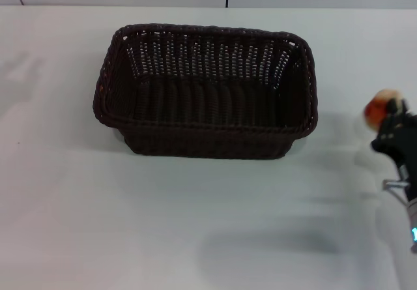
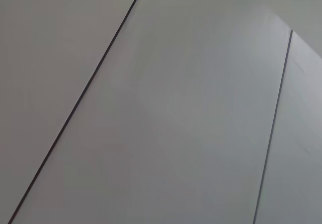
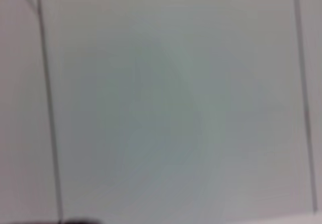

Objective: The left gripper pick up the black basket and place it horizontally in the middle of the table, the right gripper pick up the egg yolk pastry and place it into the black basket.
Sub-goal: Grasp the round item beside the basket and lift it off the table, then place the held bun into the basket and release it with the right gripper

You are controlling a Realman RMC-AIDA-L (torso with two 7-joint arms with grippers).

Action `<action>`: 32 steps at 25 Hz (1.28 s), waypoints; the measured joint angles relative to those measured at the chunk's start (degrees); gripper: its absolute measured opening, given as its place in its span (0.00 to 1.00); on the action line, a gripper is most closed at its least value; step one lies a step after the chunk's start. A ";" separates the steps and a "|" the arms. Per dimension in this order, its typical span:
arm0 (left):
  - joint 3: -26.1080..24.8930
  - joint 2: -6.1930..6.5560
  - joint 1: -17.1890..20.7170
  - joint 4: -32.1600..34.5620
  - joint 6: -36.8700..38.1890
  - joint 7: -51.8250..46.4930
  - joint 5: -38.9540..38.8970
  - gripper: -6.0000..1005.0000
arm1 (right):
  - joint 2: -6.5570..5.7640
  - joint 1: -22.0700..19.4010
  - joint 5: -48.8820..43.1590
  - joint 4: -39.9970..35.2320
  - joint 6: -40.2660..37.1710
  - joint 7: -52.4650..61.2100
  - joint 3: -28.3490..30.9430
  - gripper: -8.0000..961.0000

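The white desk (image 1: 78,225) fills most of the head view, and a grey wall with dark seams runs along its far edge. The two wrist views show only pale panels crossed by thin dark lines.

The black basket (image 1: 207,94) stands in the middle of the desk, upright on its base, with its long sides running across from left to right. It has openwork woven sides that slope outward and a braided rim. Nothing lies inside it that I can see.

The right gripper (image 1: 386,117) comes in at the right edge of the head view, well to the right of the basket and apart from it. Its black fingers (image 1: 393,132) point away from the robot, and a small blue light glows lower down on its wrist.

The pastry (image 1: 380,106) sits right at the tip of those fingers, a small round cream bun with an orange-red patch on its left side. The fingers are closed on it, and it sits above the desk, outside the basket and level with the basket's right end.

The left gripper does not show in any view.
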 joint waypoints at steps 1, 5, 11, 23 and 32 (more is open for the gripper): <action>0.00 -0.02 0.02 0.02 -0.08 0.00 0.00 0.38 | -0.05 -0.02 0.00 -0.01 -1.18 -0.18 0.39 0.06; 0.00 -0.11 0.06 0.37 -0.42 -0.01 0.06 0.38 | -0.23 0.77 -0.23 0.00 -6.50 -2.93 1.48 0.06; 0.10 -0.22 0.22 1.99 -0.77 0.34 0.19 0.38 | -0.47 3.40 -6.29 1.70 -9.66 -4.51 1.56 0.05; 0.11 -0.29 0.85 3.64 -1.50 0.59 0.19 0.38 | -0.42 8.15 -18.48 6.40 -0.22 -4.70 1.02 0.05; 0.51 -0.27 0.43 6.24 -1.35 1.96 0.50 0.38 | -1.67 10.76 -18.59 8.39 11.11 -3.71 3.87 0.08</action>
